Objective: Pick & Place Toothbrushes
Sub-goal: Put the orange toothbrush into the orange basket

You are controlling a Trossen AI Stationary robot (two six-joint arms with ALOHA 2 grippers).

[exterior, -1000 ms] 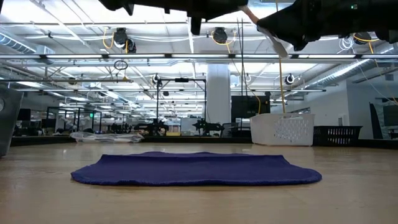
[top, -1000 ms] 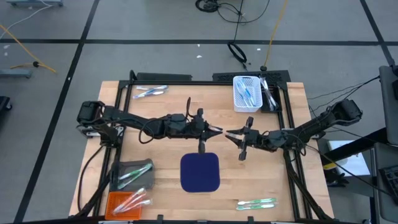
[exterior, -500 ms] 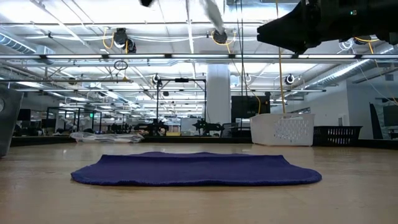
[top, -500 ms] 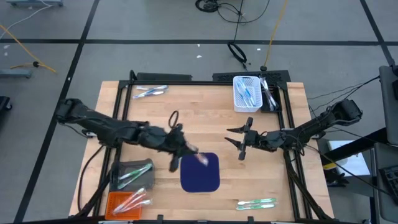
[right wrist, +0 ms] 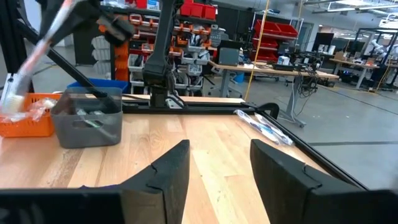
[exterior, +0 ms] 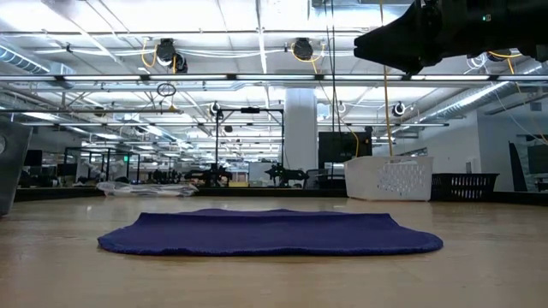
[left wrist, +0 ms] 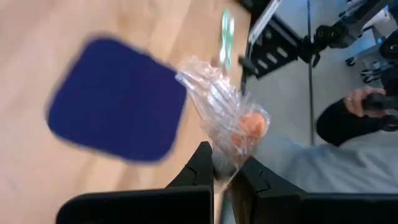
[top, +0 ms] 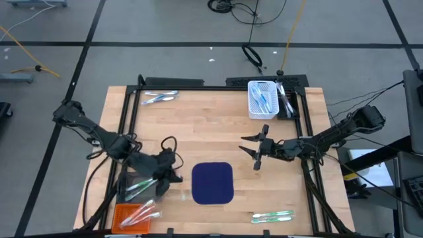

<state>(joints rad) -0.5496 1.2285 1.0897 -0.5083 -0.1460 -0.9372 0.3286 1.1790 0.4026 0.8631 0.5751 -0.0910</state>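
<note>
Near the grey bin (top: 141,185), the left gripper (left wrist: 225,179) pinches a light, crinkly wrapped toothbrush (left wrist: 231,127) by its end; the right gripper (top: 250,149) hangs spread.

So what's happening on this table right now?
The left gripper is shut on a plastic-wrapped orange-pink toothbrush, held near the grey bin and orange bin at the table's left front corner. The right gripper hangs open and empty above the wood, right of the navy mat. More toothbrushes sit in the white basket.
</note>
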